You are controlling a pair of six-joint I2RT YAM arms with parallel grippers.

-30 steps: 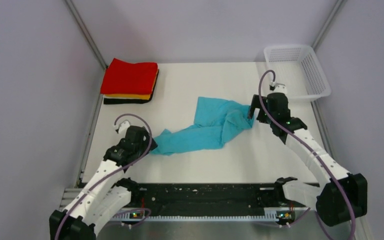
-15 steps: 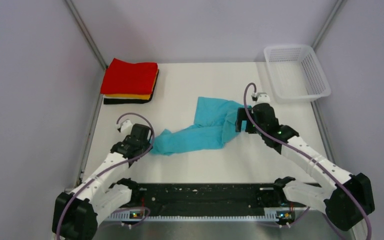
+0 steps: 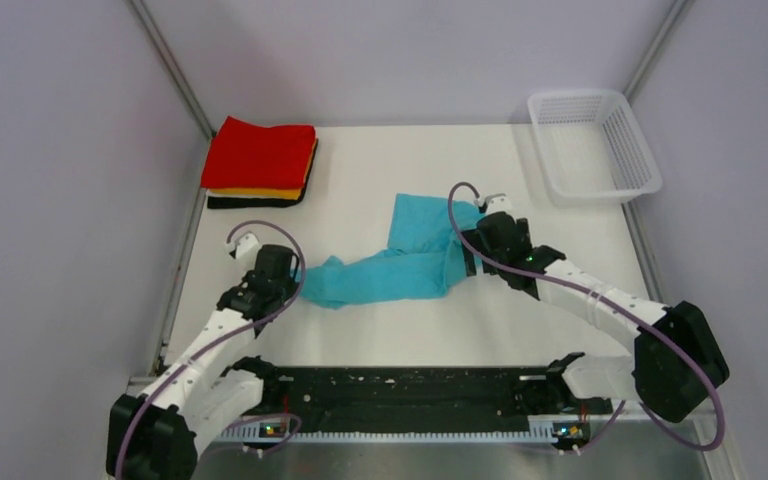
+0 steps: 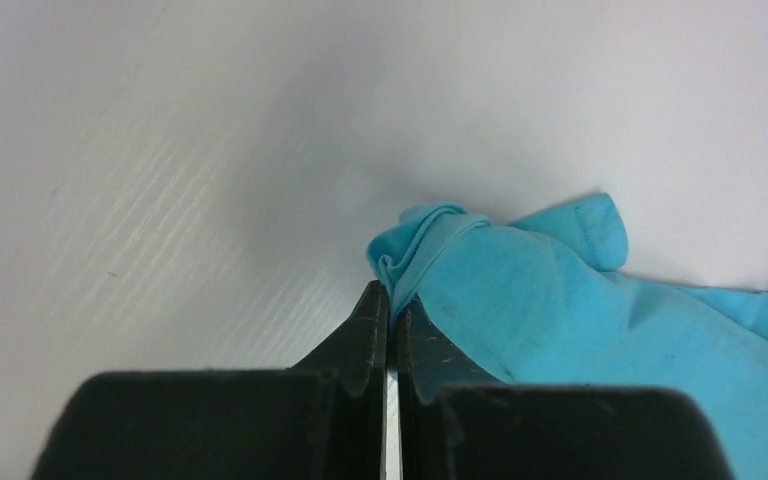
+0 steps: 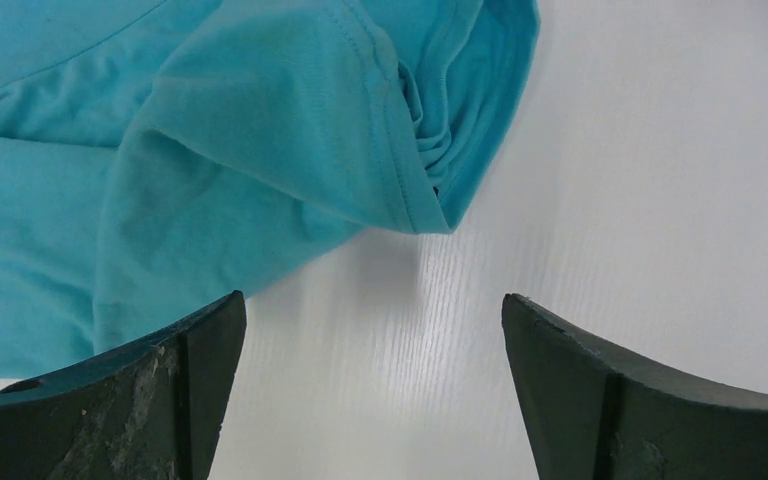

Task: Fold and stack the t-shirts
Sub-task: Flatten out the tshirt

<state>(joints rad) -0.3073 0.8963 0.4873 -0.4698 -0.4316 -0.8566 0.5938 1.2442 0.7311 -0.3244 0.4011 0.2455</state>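
Left wrist view: left gripper [image 4: 391, 300] pinches a bunched corner of the limp, light turquoise t-shirt [image 4: 580, 330]; right gripper [image 5: 370, 305], spread wide, faces its hemmed corner, probably the surest hold.

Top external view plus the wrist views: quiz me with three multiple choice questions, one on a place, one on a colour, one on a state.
1. Where does the white mesh basket stand?
A. at the far right corner of the table
B. at the far left corner
C. between the arm bases

2. What colour is the top shirt of the folded stack?
A. orange
B. red
C. black

3. How is the right end effector?
A. shut on the basket
B. shut on a folded shirt
C. open

Answers:
1 A, since the basket sits at the far right corner in the top view.
2 B, since the red t-shirt lies uppermost.
3 C, since its fingers stand wide apart, gripping nothing, next to the turquoise t-shirt.
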